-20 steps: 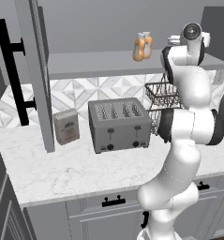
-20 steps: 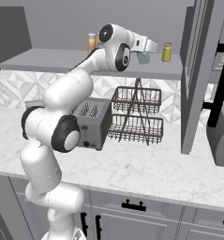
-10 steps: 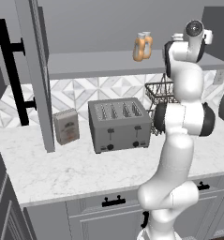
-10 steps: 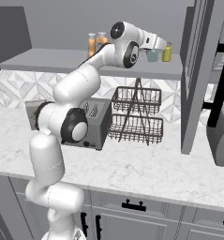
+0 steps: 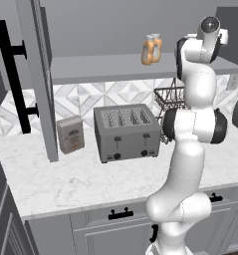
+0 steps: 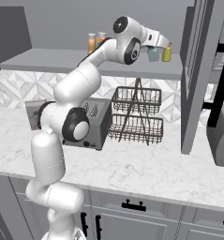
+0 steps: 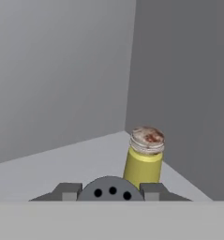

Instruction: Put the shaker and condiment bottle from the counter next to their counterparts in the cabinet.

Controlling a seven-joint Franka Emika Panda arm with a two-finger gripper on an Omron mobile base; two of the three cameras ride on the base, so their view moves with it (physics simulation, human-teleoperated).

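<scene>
holding the teal shaker (image 6: 153, 54) between its fingers, the gripper (image 6: 156, 48) has it at the right end of the cabinet shelf (image 6: 76, 62), just beside the yellow-olive shaker (image 6: 167, 53) – whether it touches the shelf i cannot tell. it looks light, rigid and smooth, so best gripped across the body below the cap. it is tilted, long axis slanting, grey cap (image 7: 109, 189) towards the palm. two orange condiment bottles (image 5: 151, 50) stand further along the shelf.
</scene>
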